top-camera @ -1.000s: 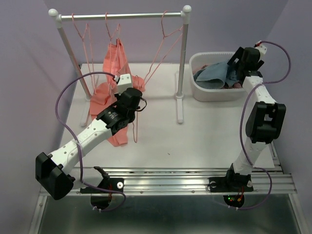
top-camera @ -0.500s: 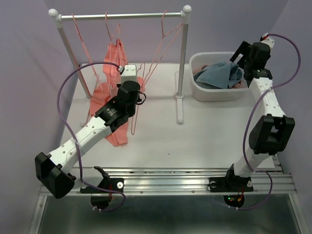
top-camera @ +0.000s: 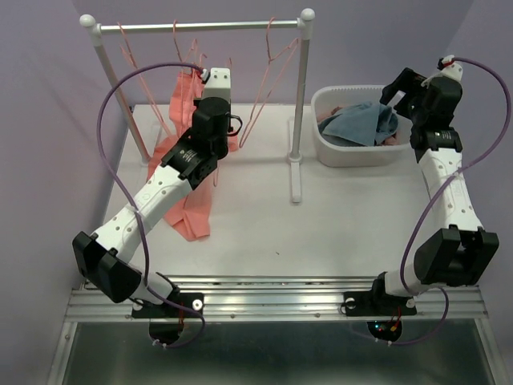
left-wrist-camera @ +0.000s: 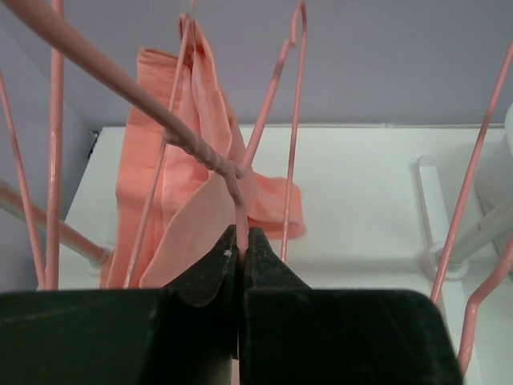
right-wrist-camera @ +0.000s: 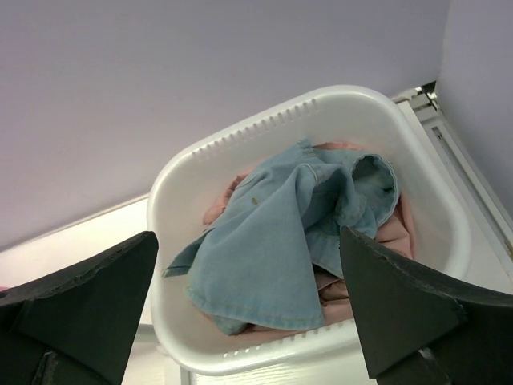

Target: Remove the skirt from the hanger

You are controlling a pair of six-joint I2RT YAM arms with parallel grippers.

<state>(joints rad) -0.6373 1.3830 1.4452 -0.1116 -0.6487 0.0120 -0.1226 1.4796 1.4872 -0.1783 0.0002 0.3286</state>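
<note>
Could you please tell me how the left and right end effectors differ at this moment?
The left end effector is shut, pinching a pink hanger beside the skirt; the right end effector is open and holds nothing. The left is up at the rack; the right hovers over the white basket. Both are black.

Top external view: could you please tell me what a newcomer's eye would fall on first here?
The salmon-pink skirt draped from the rack at the back left down onto the table, with the left gripper shut on another hanger beside it. Then the white basket at the back right, a blue denim garment on top, the right gripper open, facing it.
</note>
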